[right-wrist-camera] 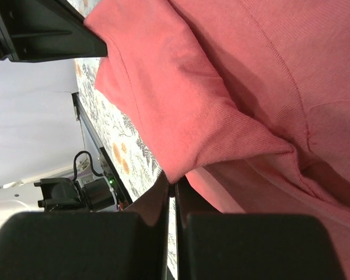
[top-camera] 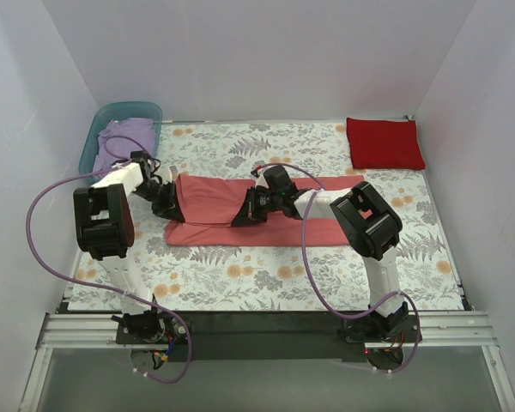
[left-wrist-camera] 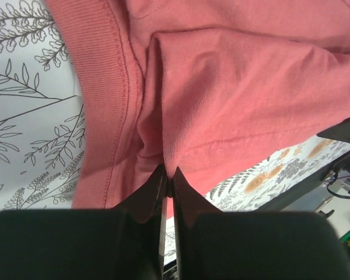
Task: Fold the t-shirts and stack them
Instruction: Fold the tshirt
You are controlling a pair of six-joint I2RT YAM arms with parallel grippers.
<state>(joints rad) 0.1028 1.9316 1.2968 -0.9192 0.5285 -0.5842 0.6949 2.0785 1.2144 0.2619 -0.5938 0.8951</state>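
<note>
The salmon-pink t-shirt [top-camera: 215, 210] lies as a long folded strip across the middle of the floral cloth. My left gripper [top-camera: 166, 209] is shut on its left end, pinching a fold of cloth [left-wrist-camera: 169, 169] near the ribbed collar [left-wrist-camera: 102, 87]. My right gripper [top-camera: 240, 216] is shut on a corner of the shirt's near edge [right-wrist-camera: 174, 175] around its middle. The deep red t-shirt [top-camera: 384, 143] lies folded at the far right. The lavender t-shirt [top-camera: 127, 136] sits crumpled in the teal tub.
The teal tub [top-camera: 151, 110] stands at the far left corner. The white floral cloth [top-camera: 240, 275] covers the table. Purple cables [top-camera: 47, 232] loop beside both arms. White walls close in on three sides.
</note>
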